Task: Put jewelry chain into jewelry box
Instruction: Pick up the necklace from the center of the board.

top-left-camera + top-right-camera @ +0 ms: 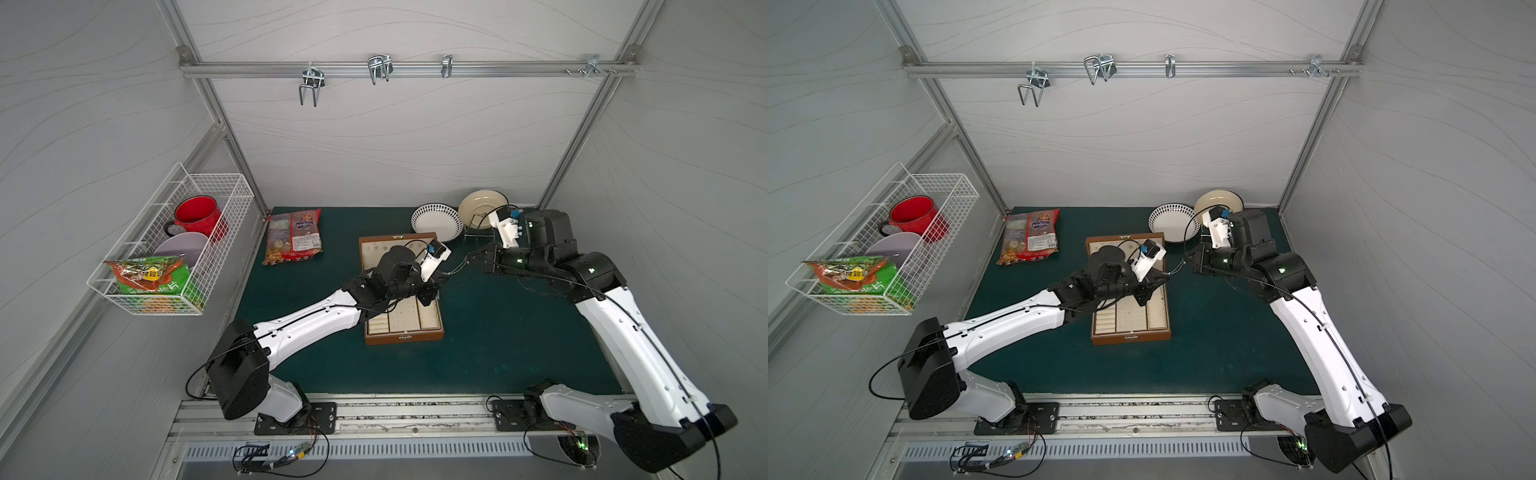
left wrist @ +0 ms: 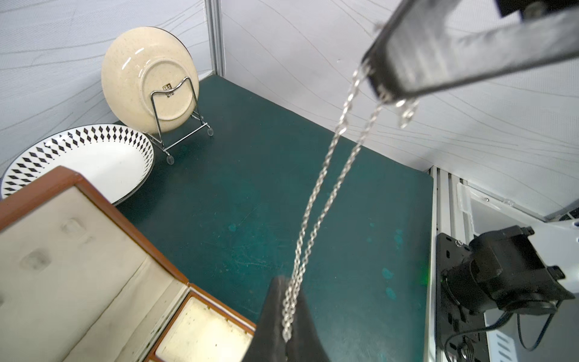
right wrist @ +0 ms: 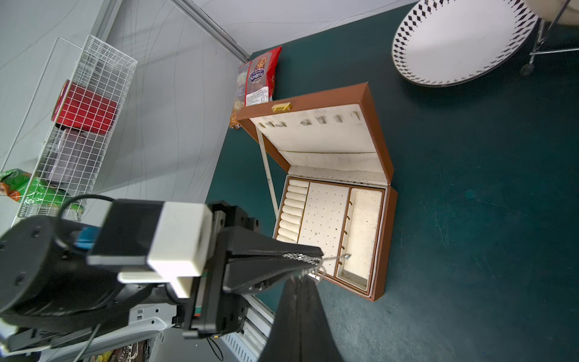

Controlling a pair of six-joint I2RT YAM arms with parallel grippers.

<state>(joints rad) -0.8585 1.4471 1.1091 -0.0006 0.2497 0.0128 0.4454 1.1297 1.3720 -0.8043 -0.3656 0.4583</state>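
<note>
Both top views look down steeply from high behind the arms' bases onto the green mat (image 1: 498, 332), wide and distant, sharing nearly the whole scene. The left wrist camera sits close behind the left gripper (image 2: 288, 301), facing along the jewelry chain (image 2: 332, 193) to the right gripper (image 2: 385, 78). The right wrist camera, close behind the right gripper, faces the left gripper, with the jewelry box (image 3: 387, 238) just beyond it. Both wrist views share the jewelry chain and jewelry box.
</note>
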